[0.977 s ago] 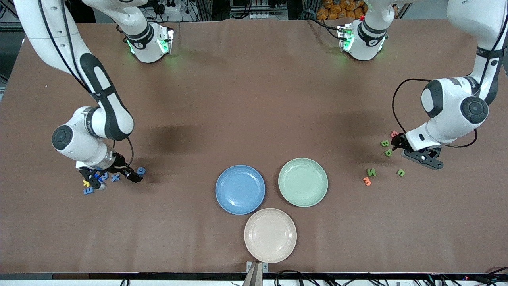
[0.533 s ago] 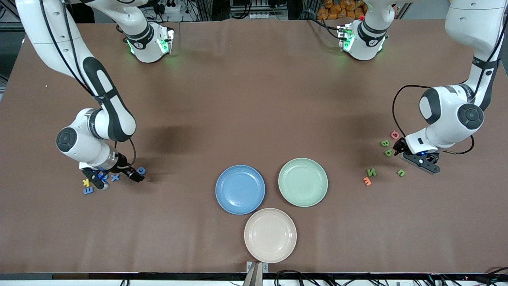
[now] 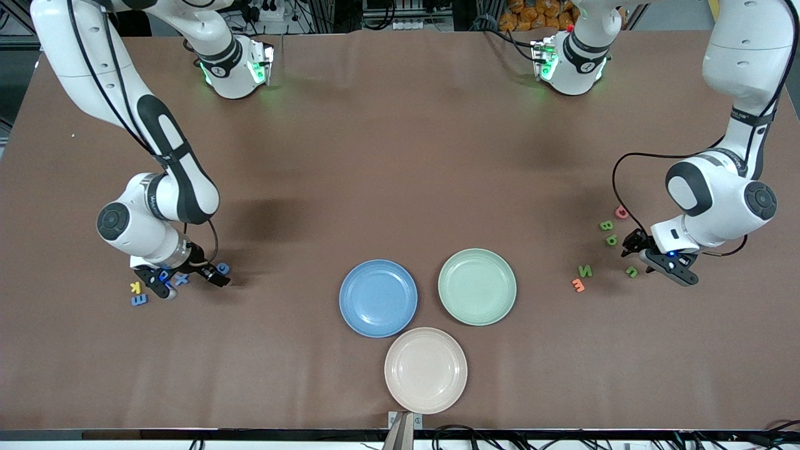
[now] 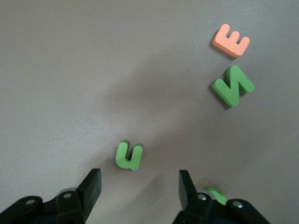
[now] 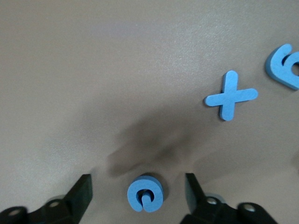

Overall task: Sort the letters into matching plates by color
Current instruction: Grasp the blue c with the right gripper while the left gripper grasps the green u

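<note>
Front view: toward the right arm's end of the table, the right gripper [image 3: 190, 279] is low over a cluster of blue letters [image 3: 181, 279], with a yellow K [image 3: 135, 287] and a blue E [image 3: 139, 300] beside them. In the right wrist view its fingers [image 5: 79, 191] stand apart with a round blue letter [image 5: 145, 193] between them, untouched. The blue plate [image 3: 378, 298] and the green plate [image 3: 477, 286] sit side by side mid-table, both without letters, and a cream plate [image 3: 425, 370] lies nearer the camera. At the left arm's end lie green letters [image 3: 585, 270], an orange E [image 3: 578, 285] and a pink piece [image 3: 620, 212]. The left gripper [image 3: 644, 257] hangs low there, fingers [image 4: 91, 184] apart, a small green letter [image 4: 129, 156] just beside them.
</note>
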You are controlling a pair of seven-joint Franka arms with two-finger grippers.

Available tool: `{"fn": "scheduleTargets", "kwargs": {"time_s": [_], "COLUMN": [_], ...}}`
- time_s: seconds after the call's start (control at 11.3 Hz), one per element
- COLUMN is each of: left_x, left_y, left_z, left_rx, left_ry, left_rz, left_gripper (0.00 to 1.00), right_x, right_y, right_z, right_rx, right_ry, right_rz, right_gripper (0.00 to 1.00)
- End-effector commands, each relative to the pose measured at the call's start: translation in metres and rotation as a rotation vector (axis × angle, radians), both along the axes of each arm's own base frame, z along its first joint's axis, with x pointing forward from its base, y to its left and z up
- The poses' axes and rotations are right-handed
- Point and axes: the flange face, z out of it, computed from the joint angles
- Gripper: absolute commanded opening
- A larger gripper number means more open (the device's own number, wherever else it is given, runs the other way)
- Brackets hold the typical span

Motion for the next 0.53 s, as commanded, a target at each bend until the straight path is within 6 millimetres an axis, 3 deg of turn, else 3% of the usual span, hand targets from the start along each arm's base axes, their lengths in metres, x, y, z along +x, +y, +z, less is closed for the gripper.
{"fn": "scheduleTargets", "kwargs": {"time_s": [0.0,0.44], "left_x": [0.015,0.023], "left_y": [0.002,-0.002], "left_z": [-0.005,-0.017], "left_rx": [-0.005,0.001], "left_ry": [-0.022,-0.013], "left_rz": [-0.016,-0.032], "left_gripper": [0.73,0.64], "right_x": [-0.002,-0.012], "right_y": [0.003,0.005], "right_z": [-0.008,-0.019], "right_rx": [-0.018,-0.024], "right_ry": [-0.009,-0.004], "right_rz": [0.021,0.028], "right_gripper": [0.68,0.55]}}
